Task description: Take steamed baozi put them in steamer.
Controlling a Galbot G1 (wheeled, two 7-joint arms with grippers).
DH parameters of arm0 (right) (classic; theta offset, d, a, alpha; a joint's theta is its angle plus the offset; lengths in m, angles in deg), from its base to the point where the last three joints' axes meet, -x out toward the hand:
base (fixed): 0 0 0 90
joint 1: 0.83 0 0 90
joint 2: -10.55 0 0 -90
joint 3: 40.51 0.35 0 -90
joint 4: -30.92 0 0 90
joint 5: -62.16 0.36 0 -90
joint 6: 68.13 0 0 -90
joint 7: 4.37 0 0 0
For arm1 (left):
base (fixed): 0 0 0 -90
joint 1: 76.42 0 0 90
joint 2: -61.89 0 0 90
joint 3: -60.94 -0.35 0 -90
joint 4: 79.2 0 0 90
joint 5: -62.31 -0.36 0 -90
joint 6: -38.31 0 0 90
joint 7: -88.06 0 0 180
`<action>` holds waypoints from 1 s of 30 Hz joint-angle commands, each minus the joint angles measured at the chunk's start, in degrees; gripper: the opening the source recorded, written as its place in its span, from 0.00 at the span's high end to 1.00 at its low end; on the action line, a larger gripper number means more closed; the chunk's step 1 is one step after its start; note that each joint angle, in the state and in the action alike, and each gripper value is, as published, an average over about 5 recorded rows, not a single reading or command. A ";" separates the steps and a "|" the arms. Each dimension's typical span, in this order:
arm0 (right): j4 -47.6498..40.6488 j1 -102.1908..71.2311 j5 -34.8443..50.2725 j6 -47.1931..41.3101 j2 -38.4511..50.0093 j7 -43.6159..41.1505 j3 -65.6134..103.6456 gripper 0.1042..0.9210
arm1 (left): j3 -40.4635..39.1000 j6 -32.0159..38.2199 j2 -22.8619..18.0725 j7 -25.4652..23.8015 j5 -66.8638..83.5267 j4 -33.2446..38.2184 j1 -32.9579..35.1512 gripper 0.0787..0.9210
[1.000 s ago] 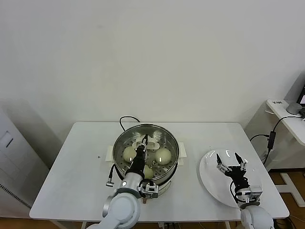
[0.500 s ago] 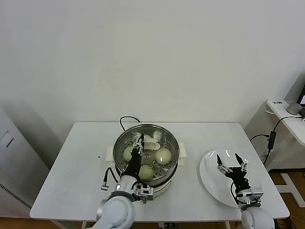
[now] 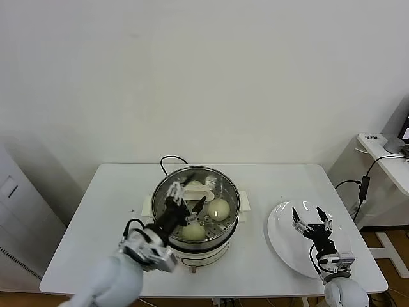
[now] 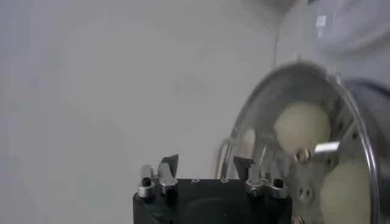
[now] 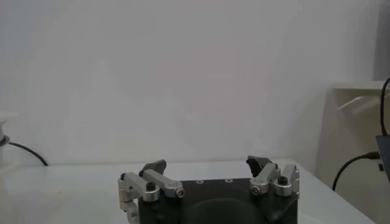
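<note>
Plate (image 3: 281,246) (white, beside steamer (image 3: 195,211)) under spread right gripper (image 3: 312,219).

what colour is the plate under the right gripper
White, plain and glossy. The plate shows best in the head view, with the right gripper above it.

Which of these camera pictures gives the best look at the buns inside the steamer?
The head view: it looks down into the steamer, where two baozi, one at the right and one at the front, show plainly behind the open left gripper. The left wrist view catches the pot sideways and blurred. The right wrist view shows no buns.
</note>
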 commanded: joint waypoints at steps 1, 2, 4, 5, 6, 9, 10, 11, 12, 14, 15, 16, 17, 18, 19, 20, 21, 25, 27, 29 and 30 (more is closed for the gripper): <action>2.53 -0.86 1.44 -2.52 0.74 1.59 0.53 0.12 | 30.16 -4.26 -1.55 16.64 71.77 0.39 1.29 0.15; 3.03 -1.11 1.50 -3.04 0.93 1.84 0.56 0.12 | 32.33 -5.07 -1.41 17.49 73.66 -1.35 1.97 0.14; 3.74 -1.53 2.26 -3.74 1.08 2.25 0.64 0.12 | 35.22 -6.12 -0.76 18.28 74.94 -4.88 3.79 0.12; 3.92 -1.68 2.62 -3.86 1.04 2.34 0.76 0.12 | 36.03 -6.13 -0.47 18.29 74.30 -6.82 4.65 0.12; 3.97 -1.77 2.84 -3.94 0.90 2.32 0.96 0.12 | 36.54 -6.13 -0.25 18.18 73.31 -8.55 5.48 0.12; 4.64 -2.67 2.93 -5.27 0.54 0.64 2.18 0.12 | 36.33 -5.20 -0.16 17.55 69.38 -13.77 7.84 0.12; 5.12 -3.25 2.90 -5.91 0.58 -0.17 2.56 0.12 | 35.94 -4.99 -0.23 17.37 68.54 -15.20 8.51 0.12; 5.74 -3.87 2.71 -6.60 0.61 -0.75 2.89 0.12 | 35.42 -4.67 -0.30 17.26 67.82 -16.61 9.08 0.12; 6.28 -4.34 2.25 -7.13 0.62 -1.07 3.19 0.12 | 34.91 -4.39 -0.35 17.10 67.40 -17.80 9.44 0.12; 7.00 -4.81 1.17 -7.60 0.54 -0.72 3.55 0.12 | 33.92 -3.75 -0.39 16.77 66.03 -20.10 9.58 0.12; 7.27 -4.90 0.89 -7.73 0.44 -0.32 3.71 0.12 | 33.48 -3.22 -0.42 16.55 64.69 -21.55 9.39 0.12; 7.47 -5.02 0.79 -7.79 0.39 -0.16 3.86 0.12 | 33.12 -2.71 -0.44 16.30 63.19 -23.02 9.12 0.12; 7.72 -5.27 0.83 -7.80 0.43 -0.06 3.90 0.12 | 32.76 -2.15 -0.40 15.97 61.63 -24.46 8.82 0.12; 8.02 -5.58 0.95 -7.90 0.47 -0.01 3.92 0.12 | 32.36 -1.62 -0.31 15.57 60.17 -25.86 8.52 0.12; 8.32 -5.92 1.04 -7.99 0.47 -0.03 3.92 0.12 | 31.97 -1.12 -0.21 15.20 59.08 -27.03 8.27 0.12; 8.57 -6.19 1.00 -8.07 0.41 -0.04 3.93 0.12 | 31.58 -0.79 -0.15 14.92 58.44 -27.84 8.03 0.12; 8.76 -6.36 0.88 -8.13 0.31 0.01 3.93 0.12 | 31.22 -0.58 -0.28 14.69 58.00 -28.43 7.78 0.12; 9.24 -6.43 0.42 -8.98 -0.13 0.67 3.74 0.12 | 30.56 -0.93 -1.93 14.62 57.60 -29.03 7.21 0.12; 9.58 -6.42 0.37 -9.75 -0.17 1.19 3.49 0.12 | 30.28 -1.21 -2.49 14.71 57.63 -29.24 7.26 0.12; 9.83 -6.47 0.35 -10.28 -0.06 1.56 3.29 0.12 | 30.10 -1.27 -2.80 14.80 57.67 -29.64 7.39 0.12; 9.91 -6.51 0.27 -10.49 0.02 1.68 3.23 0.12 | 30.06 -1.26 -2.91 14.85 57.69 -29.85 7.50 0.12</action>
